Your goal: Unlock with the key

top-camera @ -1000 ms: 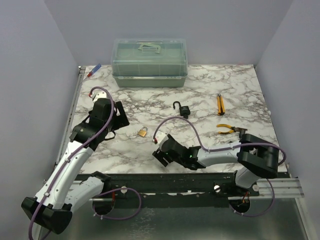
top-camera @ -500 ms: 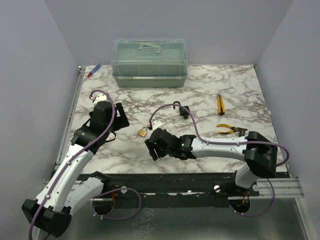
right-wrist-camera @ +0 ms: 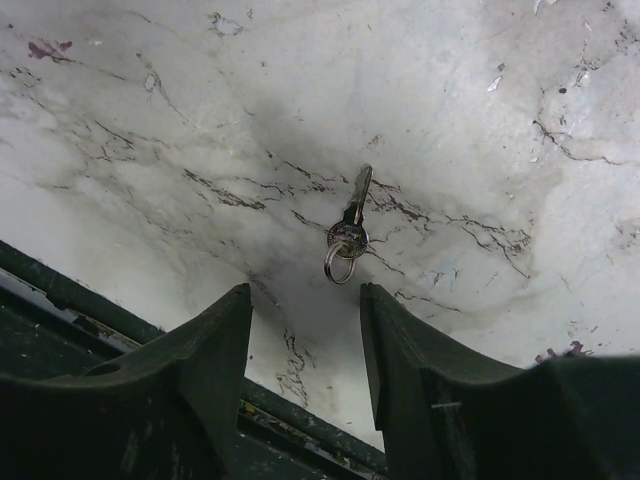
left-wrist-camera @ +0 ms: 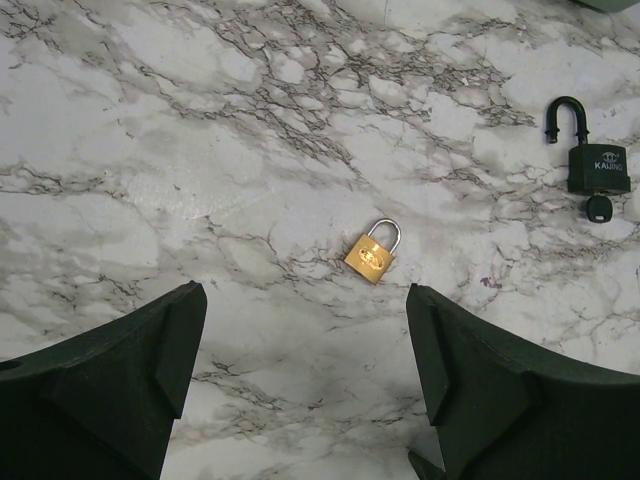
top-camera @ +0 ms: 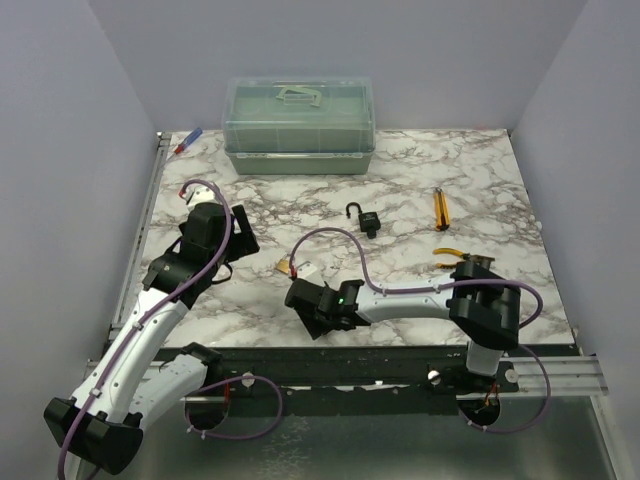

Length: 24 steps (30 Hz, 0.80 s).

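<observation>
Marble table (top-camera: 450, 170): right arm (top-camera: 410, 298) stretched low leftward along the near edge, right gripper (right-wrist-camera: 305, 300) parted, empty (silver ringed key (right-wrist-camera: 348, 228) just ahead). Left arm (top-camera: 150, 320) raised, left gripper (left-wrist-camera: 305, 300) spread wide, empty. Farther back, the key (left-wrist-camera: 598, 209) sits against the bottom of the black padlock (left-wrist-camera: 597, 168).

The worktop (top-camera: 470, 170) was a white marble-patterned surface with dark grey veins. Plain pale lavender walls (top-camera: 60, 120) rose behind the worktop and along its left and right sides, boxing it in. A black rail (top-camera: 260, 362) ran along the worktop's near edge, with a dull grey metal sheet (top-camera: 350, 440) below that. Light fell soft and even, leaving only faint shadows.
</observation>
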Available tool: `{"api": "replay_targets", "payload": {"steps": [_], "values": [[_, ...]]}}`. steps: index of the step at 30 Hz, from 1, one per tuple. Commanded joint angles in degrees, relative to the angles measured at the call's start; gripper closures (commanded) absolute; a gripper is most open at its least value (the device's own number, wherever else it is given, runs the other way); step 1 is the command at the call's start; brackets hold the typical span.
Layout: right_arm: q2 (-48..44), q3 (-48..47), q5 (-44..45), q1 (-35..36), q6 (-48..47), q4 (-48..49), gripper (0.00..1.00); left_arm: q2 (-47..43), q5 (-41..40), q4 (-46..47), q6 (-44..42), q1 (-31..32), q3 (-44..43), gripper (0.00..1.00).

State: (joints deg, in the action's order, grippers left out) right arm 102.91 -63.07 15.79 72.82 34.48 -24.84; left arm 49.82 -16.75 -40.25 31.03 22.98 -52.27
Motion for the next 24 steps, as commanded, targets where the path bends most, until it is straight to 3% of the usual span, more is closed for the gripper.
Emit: {"api": "replay_targets", "payload": {"steps": [1, 13, 24], "values": [[1.62, -1.49, 3.60, 0.54, 0.61, -2.75, 0.48, -0.69, -0.04, 0.89, -0.62, -0.04, 0.59, 0.12], [4.07, -1.95, 6.99, 0.56, -1.55, -0.90, 0.51, -0.69, 0.14, 0.93, -0.26, -0.04, 0.74, 0.12], [3.70, -0.46, 6.88, 0.51, -1.53, -1.25, 0.66, -0.21, 0.31, 0.88, -0.28, -0.02, 0.81, 0.12]]}}
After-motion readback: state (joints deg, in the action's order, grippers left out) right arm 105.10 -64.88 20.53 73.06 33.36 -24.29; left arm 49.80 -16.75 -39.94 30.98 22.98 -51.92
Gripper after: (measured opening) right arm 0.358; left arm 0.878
